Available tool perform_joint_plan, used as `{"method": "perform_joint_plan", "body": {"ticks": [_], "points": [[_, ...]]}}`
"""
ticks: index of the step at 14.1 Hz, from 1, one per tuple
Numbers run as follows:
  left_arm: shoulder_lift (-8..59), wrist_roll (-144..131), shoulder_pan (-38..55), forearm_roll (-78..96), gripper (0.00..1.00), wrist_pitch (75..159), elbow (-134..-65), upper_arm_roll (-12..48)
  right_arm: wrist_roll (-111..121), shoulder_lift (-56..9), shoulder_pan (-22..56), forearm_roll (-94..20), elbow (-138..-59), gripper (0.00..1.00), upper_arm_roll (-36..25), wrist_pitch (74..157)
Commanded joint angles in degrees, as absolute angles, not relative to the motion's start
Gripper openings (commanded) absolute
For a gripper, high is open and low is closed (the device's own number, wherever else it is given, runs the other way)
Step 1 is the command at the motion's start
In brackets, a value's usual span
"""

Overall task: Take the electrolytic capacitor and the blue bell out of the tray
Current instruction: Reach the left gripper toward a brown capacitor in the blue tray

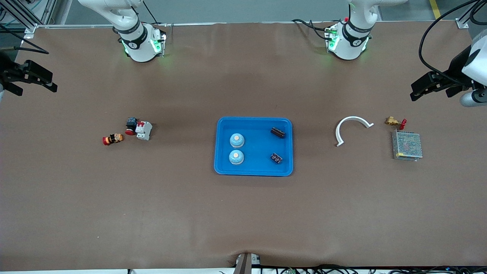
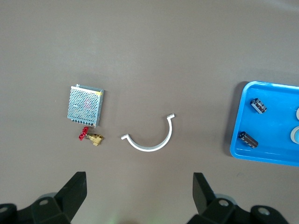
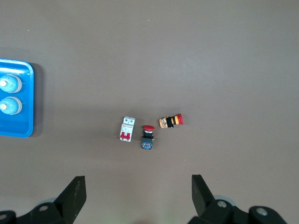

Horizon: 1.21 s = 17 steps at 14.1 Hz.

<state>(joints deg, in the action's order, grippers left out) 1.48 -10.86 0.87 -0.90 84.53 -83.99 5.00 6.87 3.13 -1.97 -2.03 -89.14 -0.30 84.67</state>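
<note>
A blue tray (image 1: 254,120) lies in the middle of the table. In it sit two light-blue bells (image 1: 236,140) (image 1: 236,156) toward the right arm's end and two dark capacitors (image 1: 278,133) (image 1: 276,158) toward the left arm's end. My left gripper (image 1: 430,95) hangs open and empty high over the left arm's end of the table; its wrist view shows both capacitors (image 2: 259,105) (image 2: 248,140) in the tray (image 2: 243,151). My right gripper (image 1: 38,90) hangs open and empty high over the right arm's end; its wrist view shows the bells (image 3: 8,84) (image 3: 9,106).
Toward the left arm's end lie a white curved strip (image 1: 352,127), a brass valve with a red handle (image 1: 395,122) and a perforated metal box (image 1: 407,145). Toward the right arm's end lie a white circuit breaker (image 1: 144,130), a red push button (image 1: 131,125) and an orange-and-red button (image 1: 113,139).
</note>
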Motion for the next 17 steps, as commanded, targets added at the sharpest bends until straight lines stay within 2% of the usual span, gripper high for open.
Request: {"method": "perform_joint_plan", "body": {"ticks": [1, 14, 17], "points": [[1.58, -11.16, 0.79, -0.79, 1.00, 83.94, -83.06, 5.18, 6.15, 2.37, -2.37, -2.90, -87.63, 1.00, 0.00, 84.11], [5.27, -15.11, 3.59, 0.78, 1.00, 84.37, -84.11, 6.32, 6.15, 2.37, -2.29, -2.90, -87.63, 1.00, 0.00, 84.11], [5.36, -24.66, 5.09, 0.97, 1.00, 92.34, -91.20, 9.74, 6.15, 2.29, -2.20, -2.90, -87.63, 1.00, 0.00, 84.02]]}}
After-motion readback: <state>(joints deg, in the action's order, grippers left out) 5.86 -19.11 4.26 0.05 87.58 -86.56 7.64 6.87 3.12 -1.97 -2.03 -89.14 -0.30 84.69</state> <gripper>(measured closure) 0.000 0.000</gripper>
